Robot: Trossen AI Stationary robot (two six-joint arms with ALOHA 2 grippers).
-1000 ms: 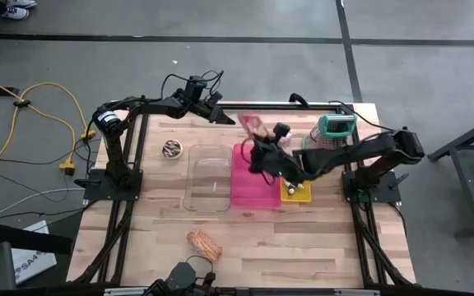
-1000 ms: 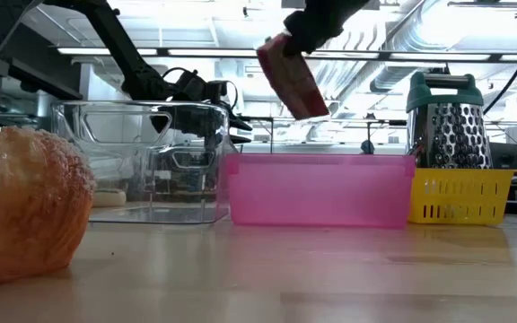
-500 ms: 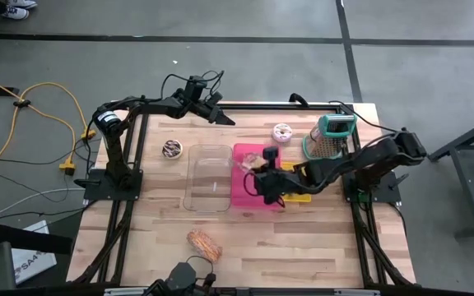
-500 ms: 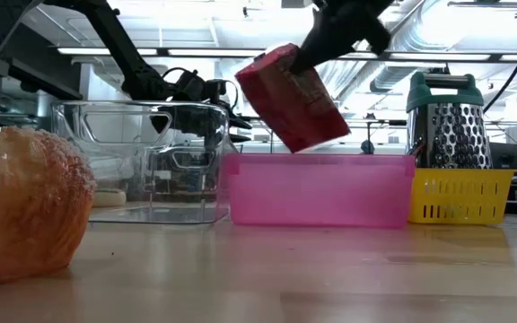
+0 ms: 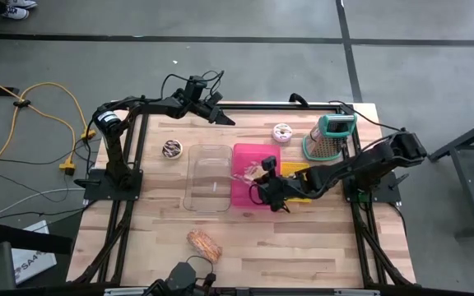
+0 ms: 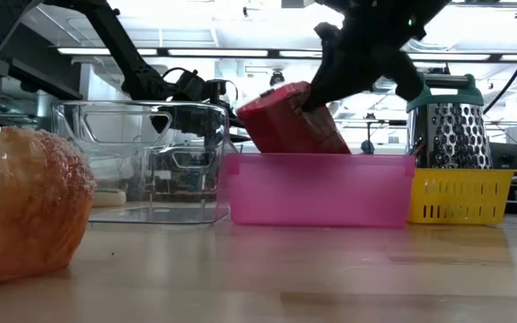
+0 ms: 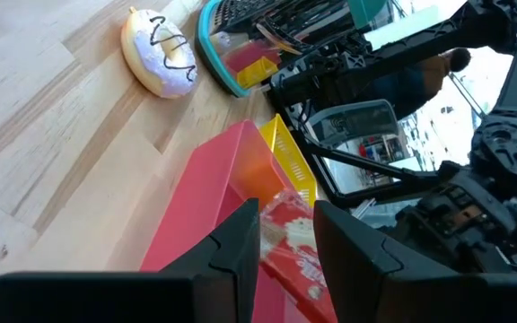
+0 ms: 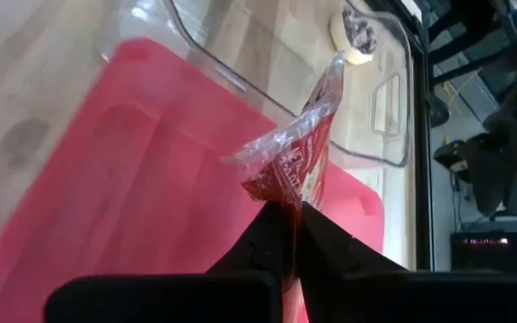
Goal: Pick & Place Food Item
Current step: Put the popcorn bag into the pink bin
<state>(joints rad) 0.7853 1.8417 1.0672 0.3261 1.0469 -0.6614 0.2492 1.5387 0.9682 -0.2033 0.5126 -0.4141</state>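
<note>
A red snack bag [image 6: 287, 121] with a clear crimped end hangs tilted over the pink bin [image 6: 321, 190]. Its lower end dips behind the bin's rim. My right gripper [image 5: 262, 176] reaches in from the table's right and is shut on the bag [image 5: 253, 170]. My left gripper [image 5: 224, 118] hovers at the table's far edge, left of centre. Its fingers [image 7: 240, 235] stand a little apart with nothing between them. My right gripper pinches the bag's red part between its two fingers. The fingers slant down from the table's right side. The bag extends past the fingertips, tilted, with its lower end inside the pink bin [image 8: 124, 188]. Whether it rests on the bin's floor, I cannot tell.
A clear container [image 5: 208, 177] stands left of the pink bin and a yellow basket [image 5: 299, 185] right of it. A grater [image 5: 332, 136] and an iced donut [image 5: 282, 132] sit at the far right, a chocolate donut [image 5: 172, 148] at the left, and a pastry [image 5: 204, 242] near the front edge.
My right gripper has sunk and gone toward the table's near edge while rolling and tipping downward. The bag has come down with it, from high above the pink bin to having its lower end inside the bin.
</note>
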